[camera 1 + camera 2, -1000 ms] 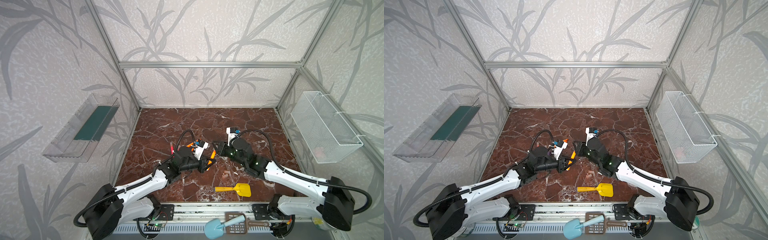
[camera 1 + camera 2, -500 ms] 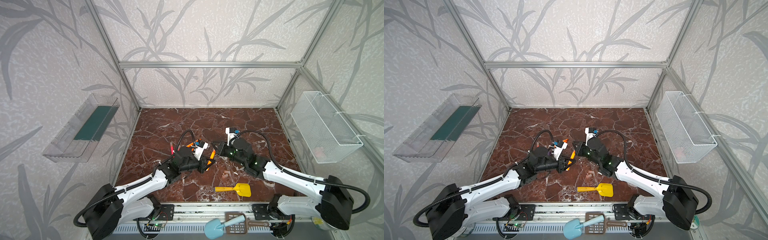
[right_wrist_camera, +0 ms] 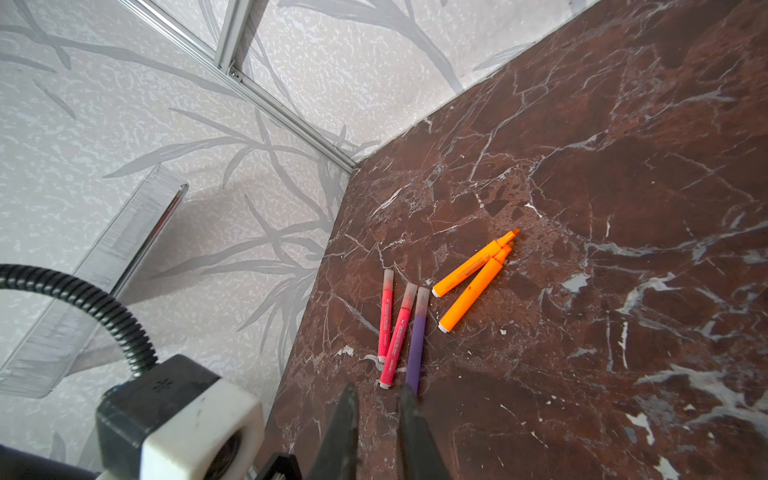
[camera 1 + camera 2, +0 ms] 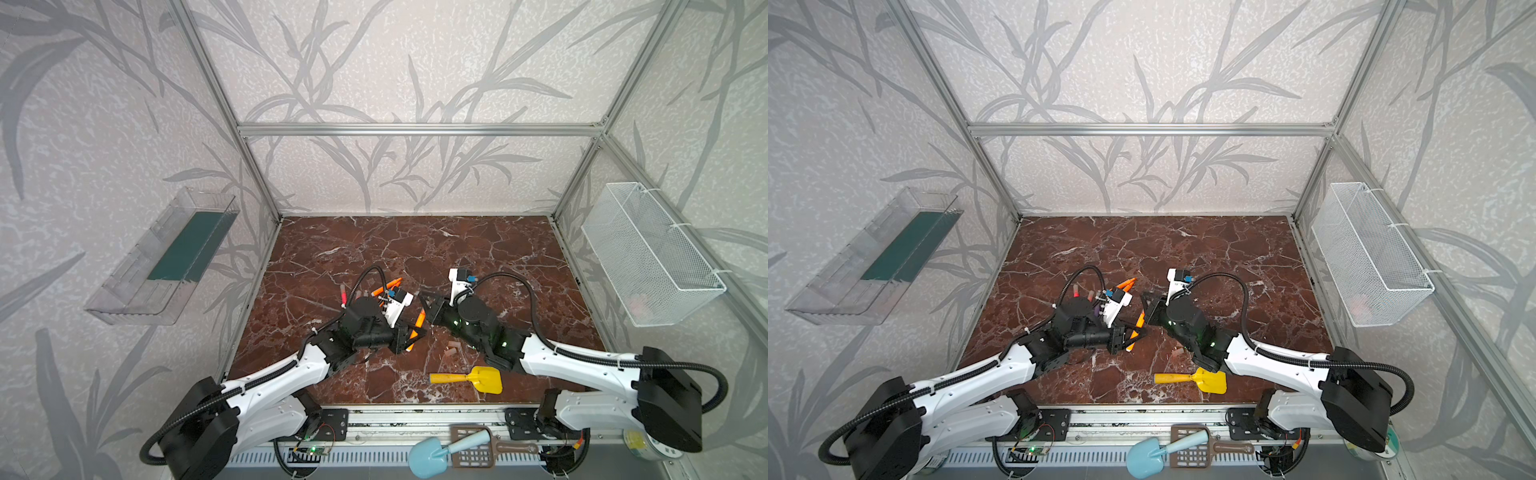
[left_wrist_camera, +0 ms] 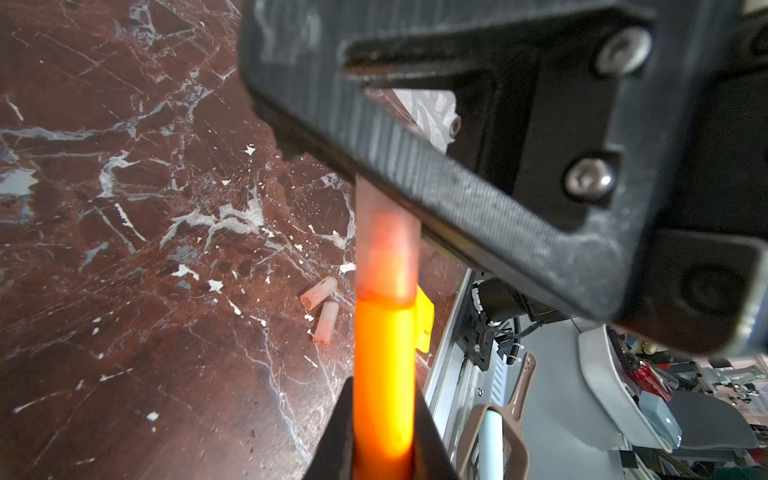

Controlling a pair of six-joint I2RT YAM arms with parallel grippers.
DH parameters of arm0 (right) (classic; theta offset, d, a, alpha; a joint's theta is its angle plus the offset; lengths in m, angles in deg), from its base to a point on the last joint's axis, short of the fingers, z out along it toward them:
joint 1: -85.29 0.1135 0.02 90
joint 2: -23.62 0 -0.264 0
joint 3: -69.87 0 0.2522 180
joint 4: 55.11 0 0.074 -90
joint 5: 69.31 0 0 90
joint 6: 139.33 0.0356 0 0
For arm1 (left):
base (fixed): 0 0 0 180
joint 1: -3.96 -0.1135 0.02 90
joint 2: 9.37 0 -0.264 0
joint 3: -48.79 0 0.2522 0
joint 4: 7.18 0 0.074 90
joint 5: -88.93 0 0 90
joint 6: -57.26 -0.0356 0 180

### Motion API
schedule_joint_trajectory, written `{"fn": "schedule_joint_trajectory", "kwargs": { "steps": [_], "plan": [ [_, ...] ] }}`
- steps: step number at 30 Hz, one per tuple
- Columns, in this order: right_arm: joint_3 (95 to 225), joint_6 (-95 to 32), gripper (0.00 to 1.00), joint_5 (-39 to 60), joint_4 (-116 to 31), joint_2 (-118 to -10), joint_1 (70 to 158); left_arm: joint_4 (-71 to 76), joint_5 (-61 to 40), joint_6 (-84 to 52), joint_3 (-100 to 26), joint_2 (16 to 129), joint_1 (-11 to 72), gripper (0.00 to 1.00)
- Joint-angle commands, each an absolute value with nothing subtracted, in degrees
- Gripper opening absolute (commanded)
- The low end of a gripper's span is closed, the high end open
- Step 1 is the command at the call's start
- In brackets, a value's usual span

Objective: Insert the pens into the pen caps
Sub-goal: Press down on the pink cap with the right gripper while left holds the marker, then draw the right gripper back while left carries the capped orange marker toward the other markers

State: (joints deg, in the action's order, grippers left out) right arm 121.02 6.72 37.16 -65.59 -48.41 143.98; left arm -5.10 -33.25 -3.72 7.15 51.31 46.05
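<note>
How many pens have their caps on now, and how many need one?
Done: two pink-red marker pens and one purple marker pen lie capped. In hand: the left gripper grips an orange marker pen wearing a translucent cap, with the shut right gripper at the cap's end. Left: two bare-tipped orange pens and two loose translucent caps.

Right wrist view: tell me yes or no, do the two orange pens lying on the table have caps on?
No, both orange pens lie with bare pointed tips showing.
</note>
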Motion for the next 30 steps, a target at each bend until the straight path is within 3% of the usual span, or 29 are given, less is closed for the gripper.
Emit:
{"fn": "schedule_joint_trajectory", "kwargs": {
  "steps": [1,12,18,24,26,30],
  "plan": [
    [120.41,8.92,0.00,32.83,-60.96,-50.24,150.84,-5.68,-17.51,-4.08,4.82,49.64,44.46,0.00],
    [121.70,11.19,0.00,36.00,-58.43,-52.26,154.01,0.53,-6.55,-5.59,4.44,45.44,46.22,0.00],
    [113.62,4.24,0.00,32.97,-77.51,-51.19,153.84,-5.61,-15.83,-2.69,6.48,44.04,43.88,0.00],
    [111.15,-0.16,0.00,30.73,-80.75,-49.63,154.01,-7.95,-18.39,-2.71,7.90,41.60,43.78,0.00],
    [111.70,1.69,0.00,31.31,-79.13,-49.76,154.42,-7.68,-17.82,-2.97,7.87,41.78,43.86,0.00],
    [116.95,13.75,0.00,37.85,-61.91,-50.96,158.46,-5.76,-13.35,-3.38,8.05,41.86,43.82,0.00]
  ]
}}
